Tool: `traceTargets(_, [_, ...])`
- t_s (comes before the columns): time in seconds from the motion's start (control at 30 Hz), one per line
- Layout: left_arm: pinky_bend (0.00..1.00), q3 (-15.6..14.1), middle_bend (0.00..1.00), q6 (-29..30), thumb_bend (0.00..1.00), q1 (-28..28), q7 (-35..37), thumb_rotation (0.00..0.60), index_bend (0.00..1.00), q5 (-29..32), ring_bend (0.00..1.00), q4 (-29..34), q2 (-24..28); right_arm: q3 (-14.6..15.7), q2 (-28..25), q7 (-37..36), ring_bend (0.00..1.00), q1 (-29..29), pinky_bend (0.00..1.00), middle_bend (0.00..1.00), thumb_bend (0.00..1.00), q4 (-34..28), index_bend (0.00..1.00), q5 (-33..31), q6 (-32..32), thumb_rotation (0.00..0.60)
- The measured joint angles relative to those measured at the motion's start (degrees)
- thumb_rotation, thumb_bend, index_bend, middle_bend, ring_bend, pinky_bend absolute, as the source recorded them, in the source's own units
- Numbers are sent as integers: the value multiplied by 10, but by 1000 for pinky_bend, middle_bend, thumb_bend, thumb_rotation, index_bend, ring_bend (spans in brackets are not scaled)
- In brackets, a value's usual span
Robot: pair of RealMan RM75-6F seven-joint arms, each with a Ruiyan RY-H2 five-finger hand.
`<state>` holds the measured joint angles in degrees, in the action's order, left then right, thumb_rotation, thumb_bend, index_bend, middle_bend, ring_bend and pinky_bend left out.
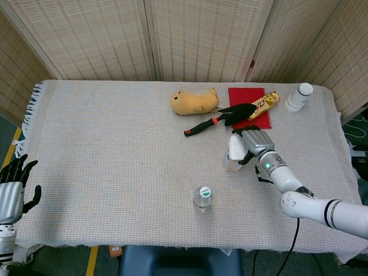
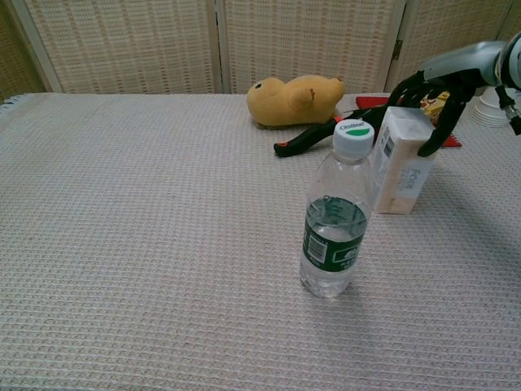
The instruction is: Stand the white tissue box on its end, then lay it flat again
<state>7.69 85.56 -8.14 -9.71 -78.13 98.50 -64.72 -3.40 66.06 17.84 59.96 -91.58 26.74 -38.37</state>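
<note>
The white tissue box (image 1: 233, 153) (image 2: 402, 162) stands upright on its end on the woven table cover, right of centre. My right hand (image 1: 253, 142) (image 2: 440, 93) is over its top end: the fingers curl across the far side of the top and the thumb presses on the right edge, so it grips the box. My left hand (image 1: 11, 192) hangs off the table's front left corner, fingers apart and holding nothing. It appears only in the head view.
A water bottle (image 1: 202, 197) (image 2: 335, 220) stands in front of the box. Behind it lie a black tool with a red collar (image 1: 210, 122) (image 2: 313, 137), a yellow plush toy (image 1: 194, 102) (image 2: 295, 99), a red mat (image 1: 248, 98), a gold snack bar (image 1: 264, 103) and white cups (image 1: 299, 96).
</note>
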Motion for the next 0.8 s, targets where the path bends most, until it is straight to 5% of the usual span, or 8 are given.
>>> traceTargets(0.27, [94,-1,0,-2,481,0,2,600,169,0,0,-1,1,2,5,-4,237,2,0,223,0,4,215,3,-1,600])
traceTargets(0.63, [95,-2,0,-2,481,0,4,600,169,-2,0,0,1,-4,11,-14,377,-7,0,391,0,9,450,30,-18,600])
traceTargets(0.8, [96,-1,0,-3,482,-1,5,600,169,-1,0,0,1,-4,15,-13,416,-11,0,430,22,14,480,34,-31,600])
